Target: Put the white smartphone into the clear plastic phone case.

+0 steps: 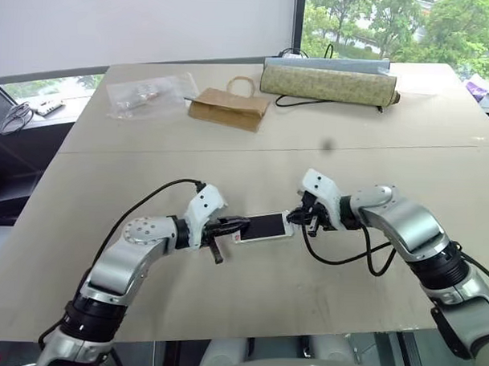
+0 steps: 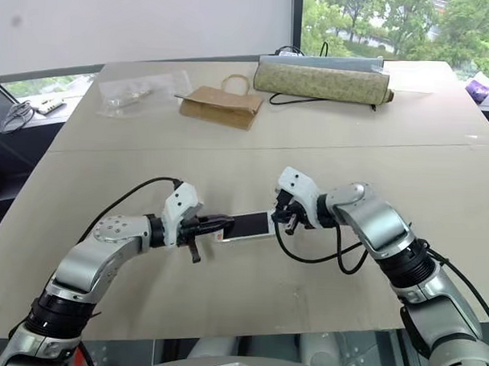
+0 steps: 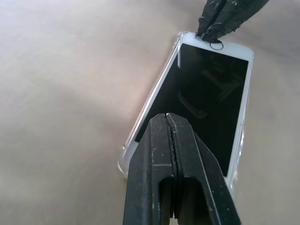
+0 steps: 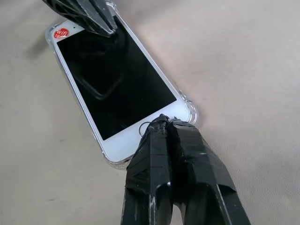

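Lying flat on the near half of the table [image 1: 248, 295], the white smartphone [image 1: 265, 226] sits screen-up inside the clear plastic phone case [image 4: 190, 108], whose rim shows round the phone's edge and corners. Nothing else near it, bare tabletop around.

We see both arms reaching in from opposite ends, elbows out, wrists angled down. Left gripper [image 1: 241, 225] has its fingers pressed together, tips on the phone's sticker end. Right gripper [image 1: 295, 219] is likewise closed with nothing between the fingers, tips pressing by the home button at the other end. Black cables loop off each wrist.

Further back, well apart from the phone: crinkled plastic bag [image 1: 145, 94] w/ small items, brown paper bag [image 1: 229, 107] beside it, then a long patterned roll [image 1: 328, 83] near the far edge.
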